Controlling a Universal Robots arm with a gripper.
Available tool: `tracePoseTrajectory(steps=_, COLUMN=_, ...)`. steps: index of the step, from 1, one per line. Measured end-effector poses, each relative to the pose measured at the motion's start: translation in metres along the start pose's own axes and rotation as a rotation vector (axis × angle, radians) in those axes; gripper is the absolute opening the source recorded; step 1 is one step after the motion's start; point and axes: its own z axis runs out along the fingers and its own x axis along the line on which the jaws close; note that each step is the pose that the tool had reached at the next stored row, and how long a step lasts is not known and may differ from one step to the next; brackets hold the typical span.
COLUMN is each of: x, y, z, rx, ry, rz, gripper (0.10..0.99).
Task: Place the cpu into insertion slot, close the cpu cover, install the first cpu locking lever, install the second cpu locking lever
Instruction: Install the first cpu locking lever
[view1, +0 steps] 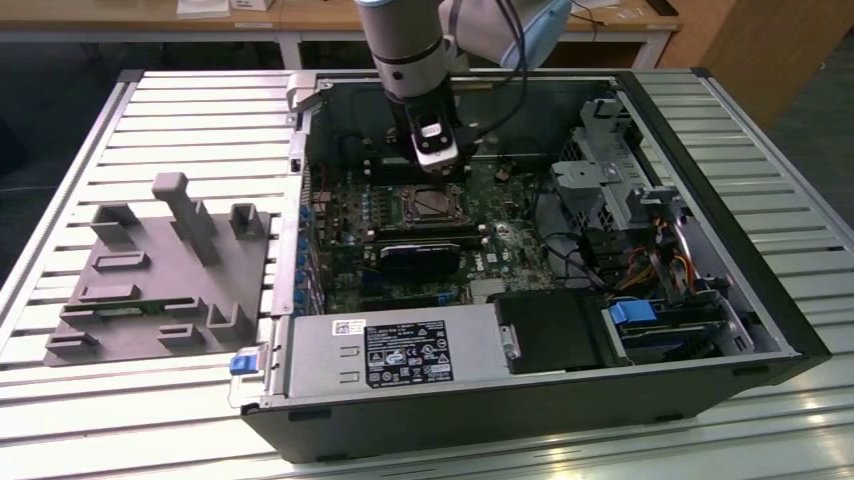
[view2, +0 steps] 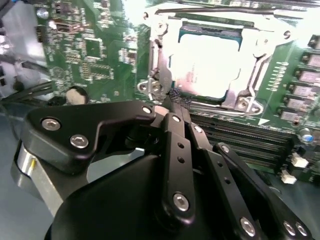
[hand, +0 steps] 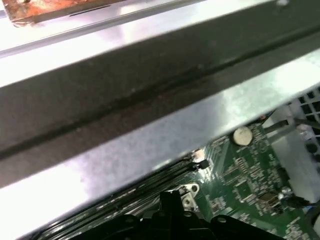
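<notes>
At slot's rim: gripper (view2: 174, 100) tip, fingers pinched together, nothing visibly held.
Cpu (view2: 207, 62): sits in slot (view1: 406, 205), silver top showing.
Cover (view2: 163, 50): lies down, framing cpu in second wrist view.

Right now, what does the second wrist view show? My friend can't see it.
The black gripper sits close up, next to a corner of the silver cpu cover. The cover frames the pale cpu, on a green motherboard.
</notes>
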Motion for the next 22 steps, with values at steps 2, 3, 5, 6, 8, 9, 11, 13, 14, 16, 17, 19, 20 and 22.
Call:
tracePoseTrajectory(steps=2, x=-0.0018, y=0.0008, z=0.0006, rx=0.017, ry=0.0274, rz=0.001, gripper=0.106)
tracePoseTrajectory(steps=3, x=-0.0026, y=0.0012, z=0.0009, rx=0.026, ry=0.0415, rz=0.002, gripper=0.106)
tracePoseTrajectory(steps=5, x=-0.0039, y=0.0018, z=0.0013, rx=0.041, ry=0.066, rz=0.003, gripper=0.106)
tracePoseTrajectory(steps=6, x=-0.0043, y=0.0019, z=0.0014, rx=0.044, ry=0.0721, rz=0.003, gripper=0.106)
tracePoseTrajectory(steps=8, x=-0.0043, y=0.0019, z=0.0013, rx=0.044, ry=0.0722, rz=0.003, gripper=0.106)
tracePoseTrajectory(steps=9, x=-0.0043, y=0.002, z=0.0013, rx=0.044, ry=0.0722, rz=0.003, gripper=0.106)
tracePoseTrajectory(steps=11, x=-0.0043, y=0.002, z=0.0014, rx=0.044, ry=0.0722, rz=0.003, gripper=0.106)
tracePoseTrajectory(steps=13, x=-0.0046, y=0.0022, z=0.0002, rx=0.044, ry=0.0723, rz=0.003, gripper=0.106)
tracePoseTrajectory(steps=14, x=-0.005, y=0.0024, z=-0.0015, rx=0.044, ry=0.0721, rz=0.003, gripper=0.106)
tracePoseTrajectory(steps=16, x=-0.0059, y=0.0029, z=-0.0059, rx=0.044, ry=0.0722, rz=0.003, gripper=0.106)
tracePoseTrajectory(steps=17, x=-0.0063, y=0.0031, z=-0.0075, rx=0.044, ry=0.0722, rz=0.003, gripper=0.106)
tracePoseTrajectory(steps=19, x=-0.0069, y=0.0026, z=-0.0088, rx=0.044, ry=0.0722, rz=0.003, gripper=0.106)
tracePoseTrajectory(steps=20, x=-0.0075, y=0.0015, z=-0.0092, rx=0.044, ry=0.0721, rz=0.003, gripper=0.106)
tracePoseTrajectory(steps=22, x=-0.0085, y=-0.0005, z=-0.0095, rx=0.045, ry=0.072, rz=0.003, gripper=0.106)
